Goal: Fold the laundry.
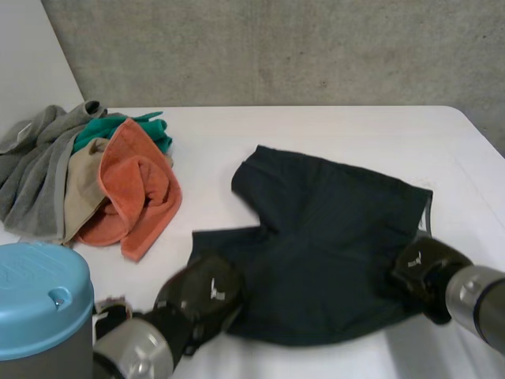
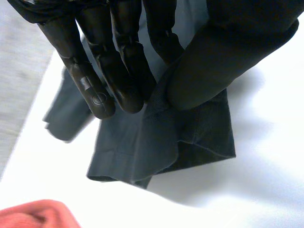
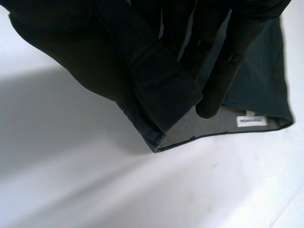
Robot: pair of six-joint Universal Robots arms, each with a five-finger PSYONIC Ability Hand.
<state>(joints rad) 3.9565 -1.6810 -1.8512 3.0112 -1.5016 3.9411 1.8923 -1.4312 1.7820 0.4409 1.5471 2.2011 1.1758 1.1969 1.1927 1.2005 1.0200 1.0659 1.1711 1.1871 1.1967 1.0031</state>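
Note:
A pair of dark shorts [image 1: 323, 245] lies spread on the white table [image 1: 316, 134], one leg reaching toward the far side. My left hand [image 1: 201, 296] is at the shorts' near left corner; in the left wrist view its fingers [image 2: 102, 85] and thumb pinch the cloth [image 2: 166, 137] there. My right hand [image 1: 426, 272] is at the near right corner by the waistband. In the right wrist view the waistband [image 3: 161, 99] is clamped between thumb and fingers [image 3: 228, 71], with a white label [image 3: 251, 121] showing inside.
A heap of laundry [image 1: 87, 178] sits at the far left: grey, tan, green and orange [image 1: 138, 185] cloths. An orange bit [image 2: 38, 216] shows beyond the left fingertips. The blue-capped left arm joint [image 1: 39, 304] stands at the near left.

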